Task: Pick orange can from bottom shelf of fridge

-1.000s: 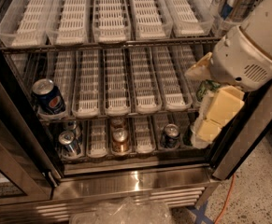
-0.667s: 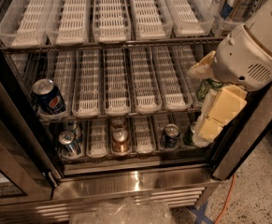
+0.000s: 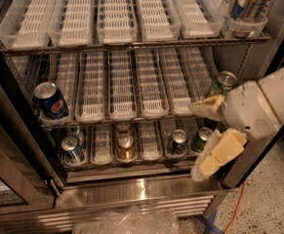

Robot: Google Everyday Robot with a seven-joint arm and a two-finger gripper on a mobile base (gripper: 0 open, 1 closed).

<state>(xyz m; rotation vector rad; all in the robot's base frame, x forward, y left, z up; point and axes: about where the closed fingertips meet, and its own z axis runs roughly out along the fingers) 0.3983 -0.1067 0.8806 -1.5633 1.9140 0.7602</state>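
While right of orange can (image 3: 126, 147), fingers (image 3: 214, 156)

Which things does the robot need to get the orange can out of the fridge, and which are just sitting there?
Needed:
orange can, on the bottom shelf
fridge
gripper, open, at that shelf's right front end

Just there:
Pepsi can and green can, on the middle rack
orange cable, on the floor

My hand (image 3: 196, 139), low at the right of the fridge (image 3: 131, 191), has two spread cream-yellow fingers (image 3: 224, 150) on a rounded white wrist (image 3: 258, 106).
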